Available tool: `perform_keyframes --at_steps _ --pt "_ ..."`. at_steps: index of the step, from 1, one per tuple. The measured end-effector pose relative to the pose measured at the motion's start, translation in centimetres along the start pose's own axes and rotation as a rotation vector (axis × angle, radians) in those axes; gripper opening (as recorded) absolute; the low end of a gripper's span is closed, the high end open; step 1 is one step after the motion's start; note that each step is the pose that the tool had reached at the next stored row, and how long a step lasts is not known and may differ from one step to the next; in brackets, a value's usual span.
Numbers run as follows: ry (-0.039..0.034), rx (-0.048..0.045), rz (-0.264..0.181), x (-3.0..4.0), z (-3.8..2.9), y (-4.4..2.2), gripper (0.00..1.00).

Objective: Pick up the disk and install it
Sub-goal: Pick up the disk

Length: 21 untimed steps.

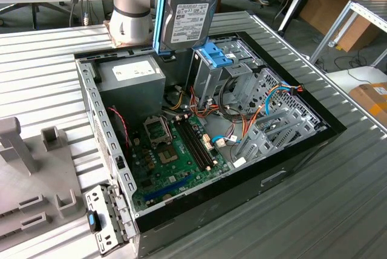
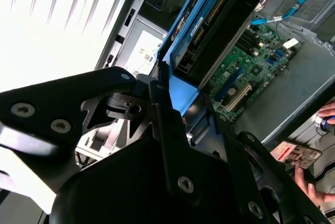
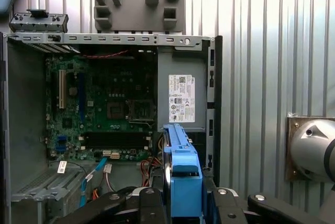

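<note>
The disk [image 1: 190, 14], a grey drive with a white label and blue rails along its edges, hangs upright above the back of the open computer case [image 1: 290, 156]. Its lower edge is just over the metal drive cage [image 1: 211, 74] with the blue latch. In the first wrist view my gripper [image 3: 183, 198] is shut on the disk [image 3: 180, 156], with black fingers on either side of the blue carrier. The second wrist view shows the same grip [image 2: 178, 101], with the disk [image 2: 220, 20] pointing down toward the motherboard.
Inside the case lie a grey power-supply box [image 1: 130, 80], a green motherboard [image 1: 175, 150] and loose cables [image 1: 266, 104]. A grey fixture [image 1: 24, 156] stands at the exterior view's left. A person's hand [image 2: 314, 182] appears beside the case.
</note>
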<state>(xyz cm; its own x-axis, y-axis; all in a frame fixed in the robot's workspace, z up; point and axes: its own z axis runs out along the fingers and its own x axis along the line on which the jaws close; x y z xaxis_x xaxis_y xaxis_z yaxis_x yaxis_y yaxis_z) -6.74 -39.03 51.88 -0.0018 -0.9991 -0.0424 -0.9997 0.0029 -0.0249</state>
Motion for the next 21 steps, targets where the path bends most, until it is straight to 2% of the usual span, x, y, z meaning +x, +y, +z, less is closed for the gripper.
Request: perform_keyframes --at_steps 13,21 --pt "-0.0001 0.0 0.0 0.0 0.02 -0.05 0.36" --pt "-0.0001 0.0001 0.0 0.47 0.1 -0.81 0.36"
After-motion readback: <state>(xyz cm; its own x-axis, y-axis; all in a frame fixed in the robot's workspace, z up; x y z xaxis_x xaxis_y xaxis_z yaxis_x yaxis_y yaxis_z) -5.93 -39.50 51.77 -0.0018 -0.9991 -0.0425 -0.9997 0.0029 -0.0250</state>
